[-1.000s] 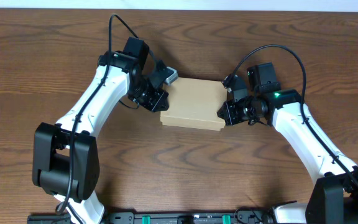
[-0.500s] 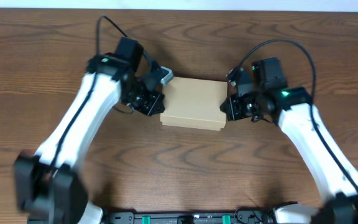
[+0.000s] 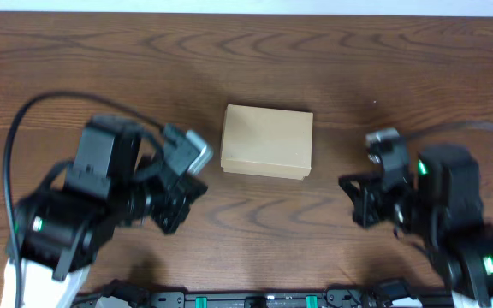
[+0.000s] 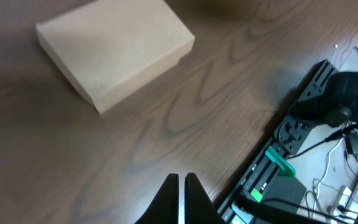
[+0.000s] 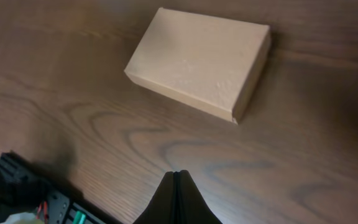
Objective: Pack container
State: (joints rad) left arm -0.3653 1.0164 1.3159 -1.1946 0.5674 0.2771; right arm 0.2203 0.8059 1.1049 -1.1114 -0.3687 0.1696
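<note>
The box (image 3: 267, 141) lies flat on the table (image 3: 315, 51), near the middle from left to right and a little toward the far side. Its lid is down and its plain tan top faces up. Nothing touches it, and no flap stands open in any view.

The left claw (image 3: 181, 190) hangs to the near left of the box, well apart from it, with bare wood between them. In the left wrist view the left claw (image 4: 180, 196) has its two dark fingers drawn almost together, with only a thin slit between them, and they hold nothing. There the box (image 4: 114, 50) sits far off at the upper left, turned at an angle.

The right claw (image 3: 362, 198) hangs to the near right of the box, also well apart. In the right wrist view the right claw (image 5: 176, 199) has its fingers pressed tight into one dark point, with nothing between them. There the box (image 5: 197, 59) lies beyond the tips, and a lid seam shows along its near side.

The left arm (image 3: 75, 222) and the right arm (image 3: 456, 214) both fill the near corners in the overhead view and look blurred. A black cable (image 3: 50, 107) loops over the left arm. A black rail (image 3: 255, 300) with green clips runs along the near edge of the table, and it shows again in the left wrist view (image 4: 278, 155).
</note>
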